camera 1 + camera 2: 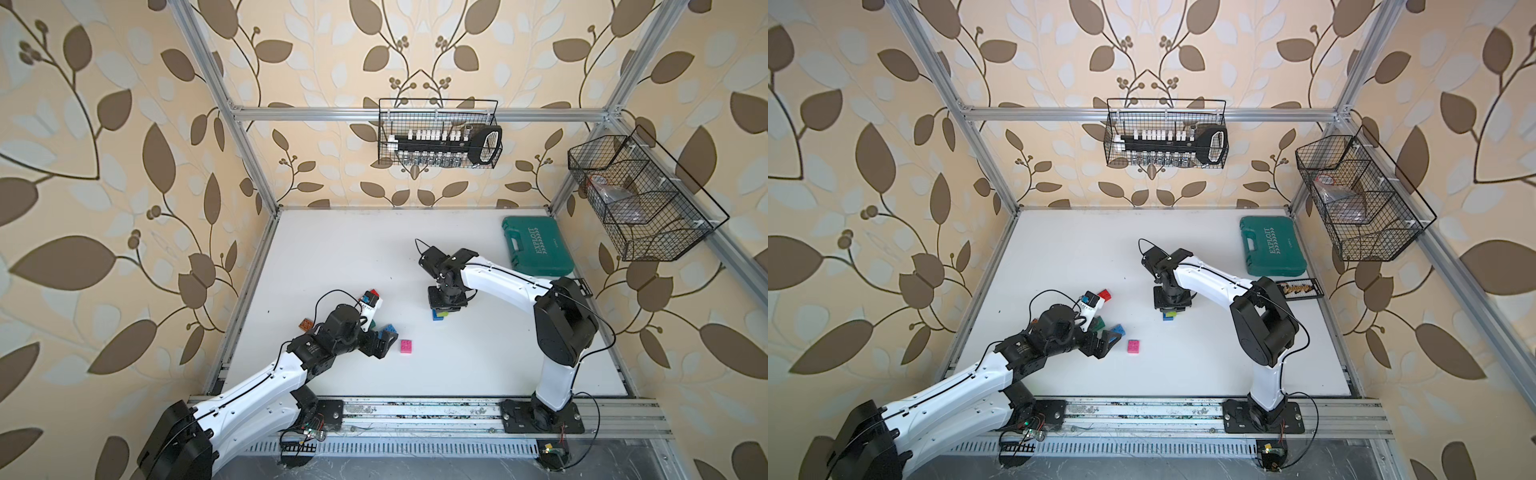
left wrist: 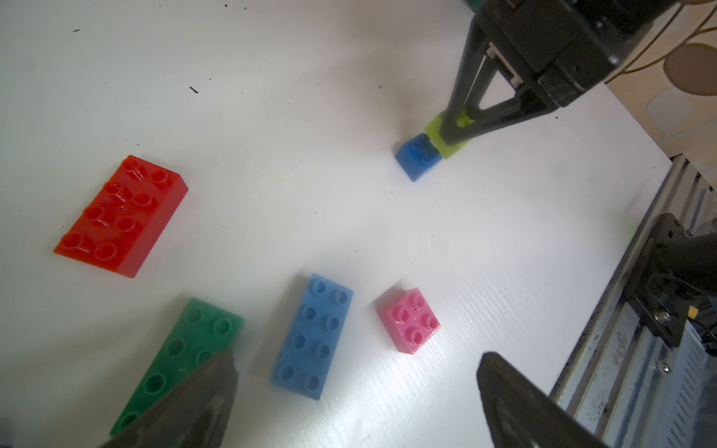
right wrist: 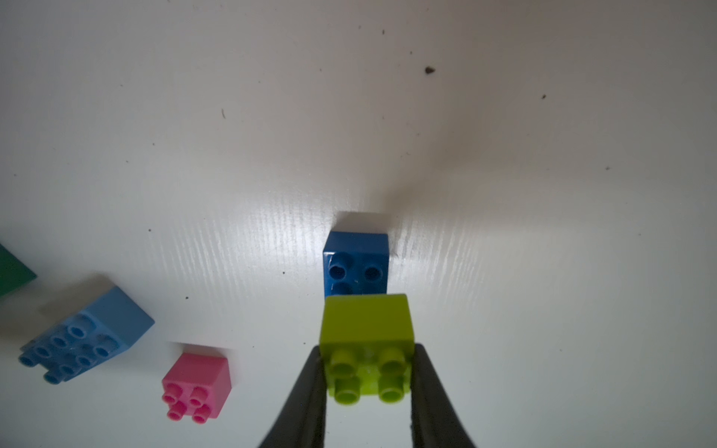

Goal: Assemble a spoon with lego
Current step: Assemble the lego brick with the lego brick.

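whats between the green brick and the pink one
The long light-blue brick lies between the green brick and the pink brick, clearest in the left wrist view.

"EXPLOIT" on teal tool case [image 1: 537,246]

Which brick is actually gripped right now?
The lime brick, clamped in the right gripper beside the dark blue brick; the others lie loose.

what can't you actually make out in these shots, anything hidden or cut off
Both top views: most of the lime brick and dark blue brick, under the right claw.
Right wrist view: whether lime is pressed onto dark blue; lime covers the joint.
Left wrist view: one end of the green brick, behind the left claw.
Top view: part of the orange brick, behind the left arm.
Contents of the side wire basket: too small, behind mesh.
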Controlling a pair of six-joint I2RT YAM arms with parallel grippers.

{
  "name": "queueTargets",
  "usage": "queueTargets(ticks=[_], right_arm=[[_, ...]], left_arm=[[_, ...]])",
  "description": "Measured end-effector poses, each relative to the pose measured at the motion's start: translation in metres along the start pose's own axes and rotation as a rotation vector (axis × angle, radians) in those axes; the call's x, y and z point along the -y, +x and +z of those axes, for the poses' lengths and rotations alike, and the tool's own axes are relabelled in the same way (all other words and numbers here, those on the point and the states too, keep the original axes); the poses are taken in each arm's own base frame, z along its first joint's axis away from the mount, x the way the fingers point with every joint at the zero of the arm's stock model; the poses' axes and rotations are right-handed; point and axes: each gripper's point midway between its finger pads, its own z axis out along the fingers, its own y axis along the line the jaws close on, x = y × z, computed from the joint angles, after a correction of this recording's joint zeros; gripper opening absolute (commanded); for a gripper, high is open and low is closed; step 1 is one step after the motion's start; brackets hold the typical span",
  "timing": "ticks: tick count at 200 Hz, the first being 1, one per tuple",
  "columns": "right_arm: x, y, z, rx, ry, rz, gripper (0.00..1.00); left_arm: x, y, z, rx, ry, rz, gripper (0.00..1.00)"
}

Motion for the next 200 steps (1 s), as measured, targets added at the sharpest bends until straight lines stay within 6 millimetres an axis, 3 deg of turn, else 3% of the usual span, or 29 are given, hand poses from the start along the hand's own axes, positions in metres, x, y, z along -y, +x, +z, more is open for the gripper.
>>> queueTargets(ticks=[200], right_arm=[[-0.003, -0.004, 0.015, -0.021, -0.015, 0.011, 0.19]], left_arm=[[-0.001, 0.001, 0.001, -0.005, -0.003, 0.001, 0.99]])
